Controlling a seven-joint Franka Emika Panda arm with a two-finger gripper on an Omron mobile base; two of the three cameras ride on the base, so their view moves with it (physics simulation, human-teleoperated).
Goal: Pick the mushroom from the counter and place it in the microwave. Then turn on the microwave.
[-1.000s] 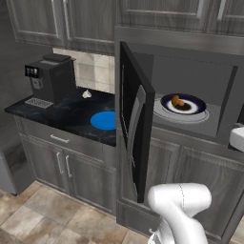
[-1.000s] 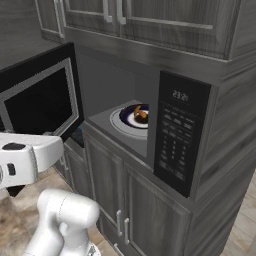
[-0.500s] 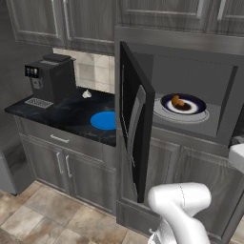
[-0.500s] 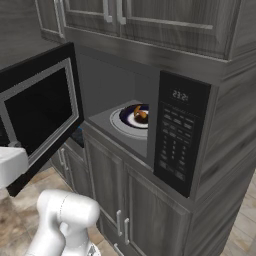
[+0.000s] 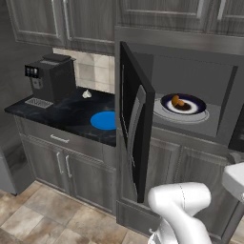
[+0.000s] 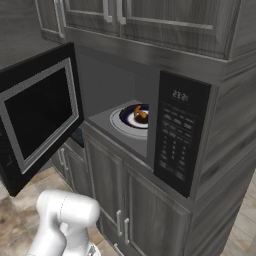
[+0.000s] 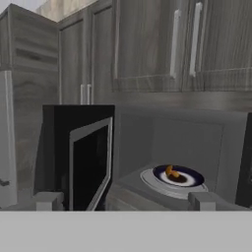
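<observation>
The mushroom (image 5: 177, 101) lies on a dark-rimmed plate (image 5: 193, 108) inside the microwave (image 5: 190, 76), whose door (image 5: 136, 119) stands wide open. In the right base view the mushroom (image 6: 140, 114) sits left of the button panel (image 6: 177, 135). In the hand view my gripper (image 7: 126, 202) is open and empty, its fingertips (image 7: 49, 201) far apart. It hangs well back from the microwave, facing the plate (image 7: 177, 176) and the mushroom (image 7: 171, 172). The counter (image 5: 62, 114) stretches to the left of the microwave.
A blue plate (image 5: 106, 120), a black coffee machine (image 5: 52, 78) and a small whitish lump (image 5: 86, 94) stand on the counter. The open door (image 6: 40, 115) juts out into the room. Cabinets run above and below the microwave.
My hand has drawn back from the microwave: it left the right base view and slid lower at the right edge of the left base view. Mushroom, plate and door stayed put.
</observation>
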